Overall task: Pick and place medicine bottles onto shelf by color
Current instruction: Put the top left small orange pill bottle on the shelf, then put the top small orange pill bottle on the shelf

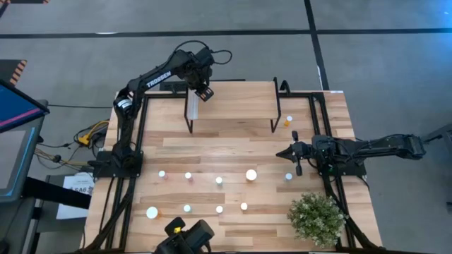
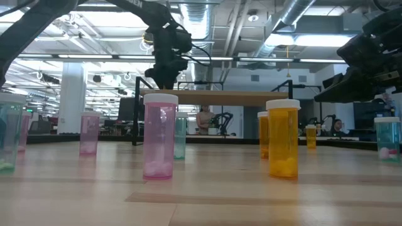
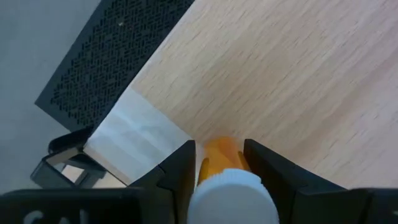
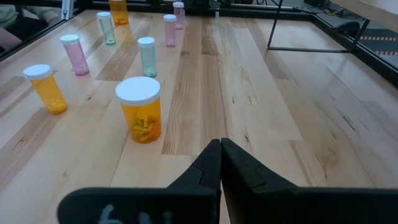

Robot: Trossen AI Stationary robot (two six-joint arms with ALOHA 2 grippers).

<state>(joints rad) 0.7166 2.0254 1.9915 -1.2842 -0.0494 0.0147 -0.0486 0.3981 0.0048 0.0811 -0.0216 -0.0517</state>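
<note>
My left gripper (image 1: pixel 203 92) is over the left end of the light-wood shelf (image 1: pixel 240 106), by its white strip (image 3: pixel 134 140), and is shut on a small orange bottle with a white cap (image 3: pixel 231 194). In the low view this gripper (image 2: pixel 164 78) stands just above the shelf top (image 2: pixel 232 96). One orange bottle (image 1: pixel 288 121) stands on the table by the shelf's right end. Several white-capped bottles stand on the table in front, among them a larger orange one (image 4: pixel 142 109) and a pink one (image 2: pixel 159 135). My right gripper (image 1: pixel 292 152) is shut and empty, low over the table at the right; it also shows in its wrist view (image 4: pixel 221 155). My left gripper pinches the bottle's orange body (image 3: pixel 217 155), just below the white cap, between its two fingers. The fingers come from above, pointing down at the shelf top. The bottle stands upright in the hold, cap up. I cannot tell whether its base touches the shelf.
A green potted plant (image 1: pixel 316 217) stands at the table's near right corner. A black camera mount (image 1: pixel 189 236) sits at the near edge. The shelf's black legs (image 1: pixel 275 127) stand on the table's far half. Black frame rails run along both table sides.
</note>
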